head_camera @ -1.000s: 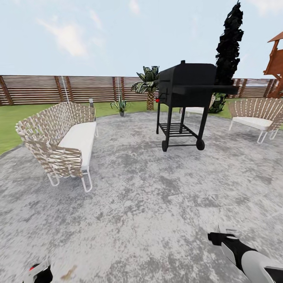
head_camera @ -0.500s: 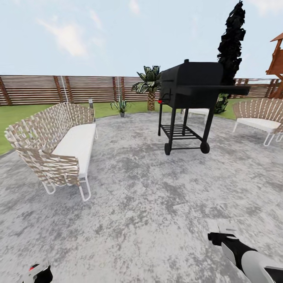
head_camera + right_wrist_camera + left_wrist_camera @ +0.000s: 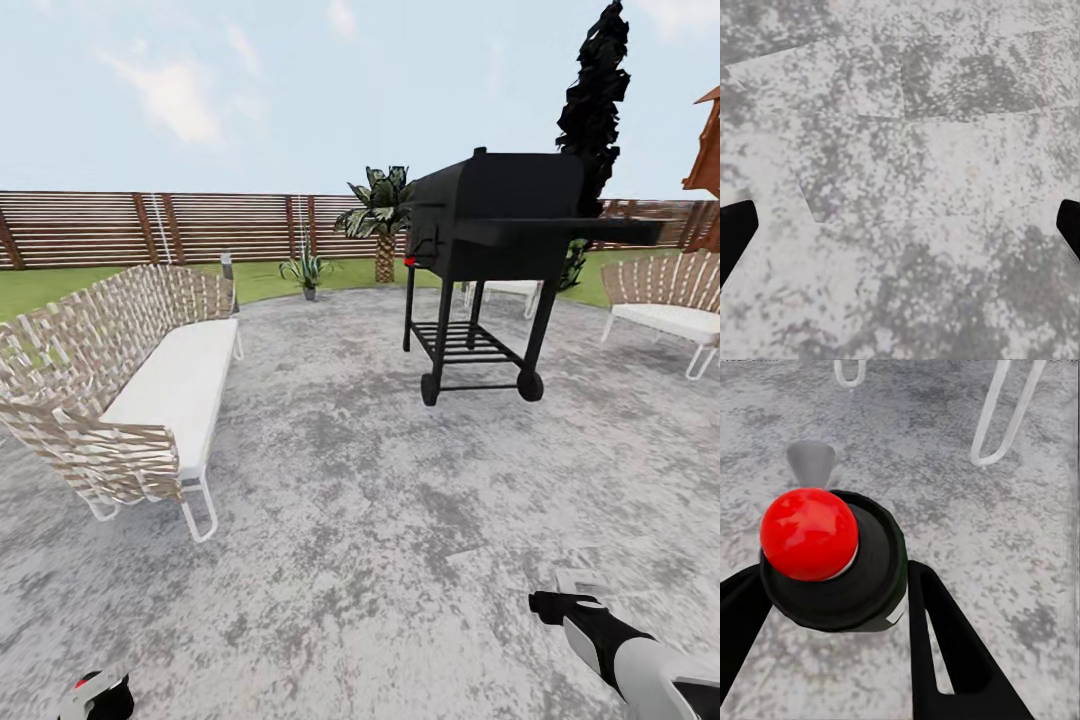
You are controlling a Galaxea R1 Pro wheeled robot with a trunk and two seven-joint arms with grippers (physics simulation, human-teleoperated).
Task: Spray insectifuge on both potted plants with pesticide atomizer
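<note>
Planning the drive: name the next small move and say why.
Probably drive forward between the sofa and the grill toward the lawn: the left gripper holds the red-capped atomizer, the right gripper is open over paving, and grass lies ahead by the fence.

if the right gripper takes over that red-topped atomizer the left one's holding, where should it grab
Probably the black body below the red cap, coming in crosswise to the left gripper's fingers, which clamp it from both sides. The cap is round and likely to slip. The right gripper is open.
</note>
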